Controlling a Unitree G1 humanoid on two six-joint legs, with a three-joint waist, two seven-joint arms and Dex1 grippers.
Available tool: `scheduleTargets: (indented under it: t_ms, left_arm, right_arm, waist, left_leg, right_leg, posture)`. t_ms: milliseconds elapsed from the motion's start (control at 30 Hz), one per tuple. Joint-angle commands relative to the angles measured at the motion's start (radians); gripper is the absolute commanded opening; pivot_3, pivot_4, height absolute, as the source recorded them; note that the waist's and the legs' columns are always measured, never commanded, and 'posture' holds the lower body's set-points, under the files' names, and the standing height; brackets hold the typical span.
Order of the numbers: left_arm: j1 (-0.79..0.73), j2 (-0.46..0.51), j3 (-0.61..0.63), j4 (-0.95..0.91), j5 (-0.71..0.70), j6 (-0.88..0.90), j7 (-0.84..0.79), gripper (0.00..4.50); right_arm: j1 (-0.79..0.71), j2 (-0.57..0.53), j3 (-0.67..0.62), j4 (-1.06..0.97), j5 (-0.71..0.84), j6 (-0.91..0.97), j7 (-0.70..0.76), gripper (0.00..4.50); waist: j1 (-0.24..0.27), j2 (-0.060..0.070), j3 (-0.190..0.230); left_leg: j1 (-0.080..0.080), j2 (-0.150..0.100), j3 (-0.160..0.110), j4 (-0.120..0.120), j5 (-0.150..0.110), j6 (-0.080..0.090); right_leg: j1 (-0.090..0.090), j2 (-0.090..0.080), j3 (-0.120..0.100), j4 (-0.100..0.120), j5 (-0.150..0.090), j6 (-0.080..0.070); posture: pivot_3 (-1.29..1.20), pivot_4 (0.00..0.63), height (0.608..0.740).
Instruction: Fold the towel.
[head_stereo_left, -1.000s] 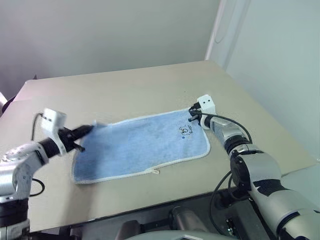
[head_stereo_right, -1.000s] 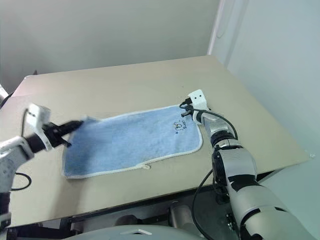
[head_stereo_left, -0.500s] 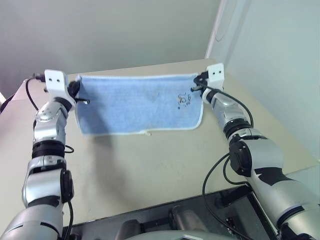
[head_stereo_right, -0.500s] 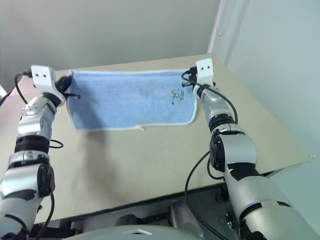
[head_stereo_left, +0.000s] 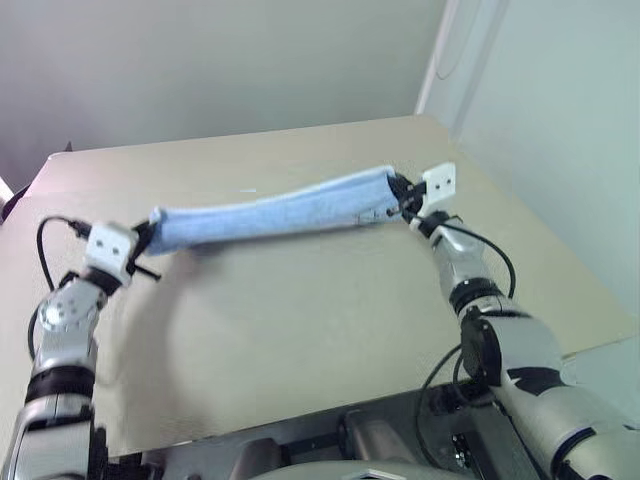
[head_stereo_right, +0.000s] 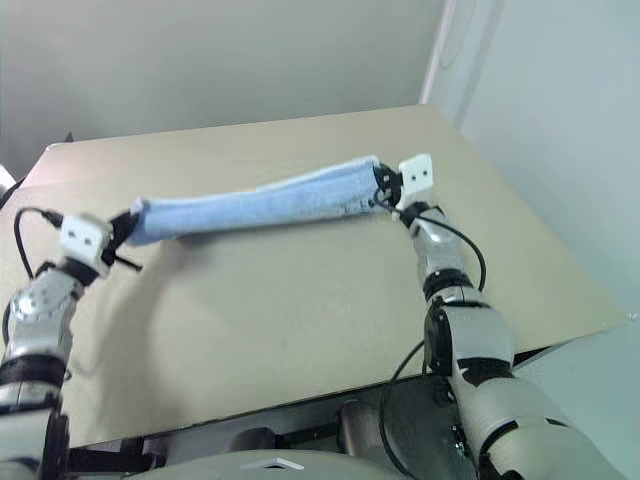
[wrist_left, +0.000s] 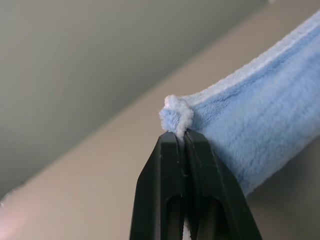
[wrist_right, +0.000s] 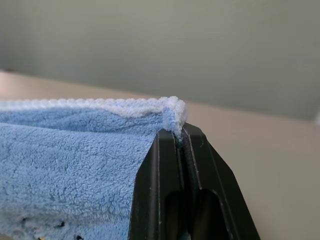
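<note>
I see the towel (head_stereo_left: 270, 214) stretched above the table (head_stereo_left: 300, 310) between my 2 grippers — left gripper (wrist_left: 181, 137) clenched on 1 corner, right gripper (wrist_right: 177, 134) pinching the other.

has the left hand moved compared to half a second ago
Yes. The left hand, shut on a corner of the towel, has moved back from near the table's far edge to over its left part.
</note>
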Motion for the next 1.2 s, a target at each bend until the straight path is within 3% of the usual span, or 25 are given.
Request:
scheduleTargets:
  t_ms: [33,167,400,500,600,733,867,1200]
  left_arm:
    - [0.153,0.031,0.11,-0.164,-0.076,0.023,0.004,0.03]
    - [0.331,0.021,0.153,-0.322,-0.164,0.096,-0.036,0.03]
    - [0.566,0.052,0.213,-0.499,-0.289,0.261,-0.178,0.03]
    - [0.655,0.063,0.245,-0.556,-0.342,0.325,-0.247,0.03]
    - [0.759,0.069,0.284,-0.605,-0.389,0.394,-0.317,0.03]
    - [0.888,0.071,0.335,-0.644,-0.402,0.432,-0.395,0.03]
    - [0.891,0.078,0.375,-0.627,-0.414,0.451,-0.414,0.03]
    - [0.641,0.056,0.279,-0.576,-0.385,0.52,-0.399,0.03]
  right_arm:
    - [0.098,-0.015,-0.036,-0.141,0.068,-0.05,0.041,0.0]
    - [0.264,-0.022,-0.043,-0.329,0.145,0.02,0.129,0.0]
    - [0.604,-0.113,-0.01,-0.803,0.314,0.344,0.342,0.0]
    - [0.684,-0.174,-0.013,-0.875,0.343,0.431,0.385,0.0]
    - [0.754,-0.258,-0.03,-0.903,0.352,0.509,0.426,0.0]
    - [0.828,-0.356,-0.043,-0.953,0.368,0.579,0.479,0.0]
    - [0.81,-0.379,-0.034,-0.969,0.378,0.608,0.489,0.0]
    - [0.572,-0.27,0.012,-0.863,0.349,0.549,0.398,0.0]
  waist:
    - [0.004,0.0,0.0]
    - [0.022,0.0,0.0]
    - [0.046,0.002,-0.001]
    - [0.05,0.002,-0.001]
    - [0.05,0.002,-0.001]
    - [0.05,0.002,0.0]
    - [0.05,0.0,0.001]
    - [0.049,-0.001,0.001]
  left_leg:
    - [0.001,0.0,0.0,0.0,0.0,0.0]
    - [0.003,0.002,0.002,0.002,0.0,0.0]
    - [0.004,0.007,0.006,0.004,0.0,0.0]
    - [0.007,0.008,0.007,0.005,0.0,0.0]
    - [0.02,0.008,0.008,0.005,0.0,0.0]
    - [0.021,0.008,0.008,0.005,0.0,0.0]
    - [0.021,0.008,0.01,0.005,0.0,0.0]
    - [0.021,0.008,0.01,0.004,0.0,0.0]
  right_leg:
    - [0.001,0.0,0.0,0.0,0.0,0.0]
    - [0.003,-0.001,-0.003,0.001,0.0,0.0]
    - [0.009,-0.001,-0.008,0.002,-0.004,-0.001]
    - [0.014,0.0,-0.008,0.002,-0.011,0.0]
    - [0.021,0.001,-0.008,0.001,-0.014,-0.003]
    - [0.02,0.001,-0.009,0.001,-0.015,-0.003]
    - [0.02,0.001,-0.009,0.001,-0.015,-0.002]
    - [0.02,0.0,-0.015,0.0,-0.015,-0.002]
  posture:
    - [0.0,0.0,0.74]
    - [0.0,0.0,0.74]
    - [0.0,0.0,0.74]
    - [0.0,0.0,0.74]
    - [0.0,0.0,0.74]
    - [0.0,0.0,0.74]
    - [0.0,0.0,0.74]
    - [0.0,0.0,0.74]
